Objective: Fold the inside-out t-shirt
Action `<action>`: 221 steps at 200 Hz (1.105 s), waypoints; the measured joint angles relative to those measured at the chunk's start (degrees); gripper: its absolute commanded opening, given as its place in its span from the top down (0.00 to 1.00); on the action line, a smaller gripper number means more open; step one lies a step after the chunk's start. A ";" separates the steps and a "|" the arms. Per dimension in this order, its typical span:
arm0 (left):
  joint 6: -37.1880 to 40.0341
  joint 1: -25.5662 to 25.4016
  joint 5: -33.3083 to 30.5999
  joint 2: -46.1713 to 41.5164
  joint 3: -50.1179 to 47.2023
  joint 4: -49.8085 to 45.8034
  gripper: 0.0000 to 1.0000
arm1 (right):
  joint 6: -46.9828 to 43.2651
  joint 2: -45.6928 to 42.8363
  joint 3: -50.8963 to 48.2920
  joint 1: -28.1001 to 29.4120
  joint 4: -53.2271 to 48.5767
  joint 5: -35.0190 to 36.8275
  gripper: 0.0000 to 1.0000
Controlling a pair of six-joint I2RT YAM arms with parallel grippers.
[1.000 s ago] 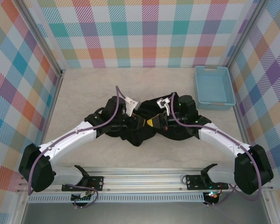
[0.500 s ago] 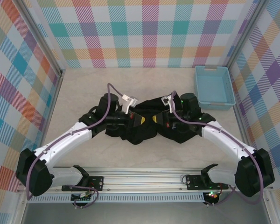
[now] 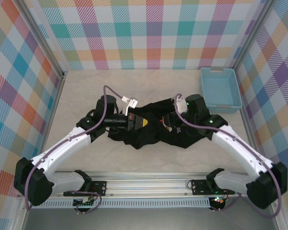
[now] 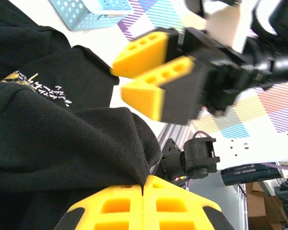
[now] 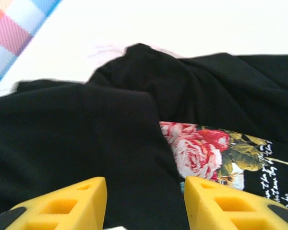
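Top view: the left gripper [image 3: 144, 123] has risen over the bunched black t-shirt [image 3: 149, 139], and bare table [image 3: 86, 86] lies open beyond it. Left wrist: its jaws, now pressed together, pinch a shirt fold. Right wrist: the right gripper [image 5: 144, 189] has just parted, releasing the cloth that spreads ahead of it. The left probably carries the fold alone.

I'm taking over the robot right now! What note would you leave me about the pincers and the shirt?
Left pincer: shut, pinching a fold of the black t-shirt.
Right pincer: open, facing the cloth, holding nothing.
T-shirt: bunched in a heap mid-table between the two arms, rose print showing. The blue basket sits far right, apart from it.
Done: no neat fold yet.
Left: spread it flat, then fold.
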 measured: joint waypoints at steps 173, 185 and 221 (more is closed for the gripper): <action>-0.13 0.09 -4.33 -0.96 -0.09 -0.81 1.00 | -5.09 1.20 -2.25 10.23 8.07 -2.49 1.00; -0.13 0.15 -4.50 -0.96 -0.22 -0.79 1.00 | -4.48 -0.55 -3.02 8.79 8.44 -3.28 1.00; -0.13 0.39 -4.72 -1.51 -0.90 -0.79 0.96 | -3.85 -2.89 -4.39 7.34 9.46 -5.70 1.00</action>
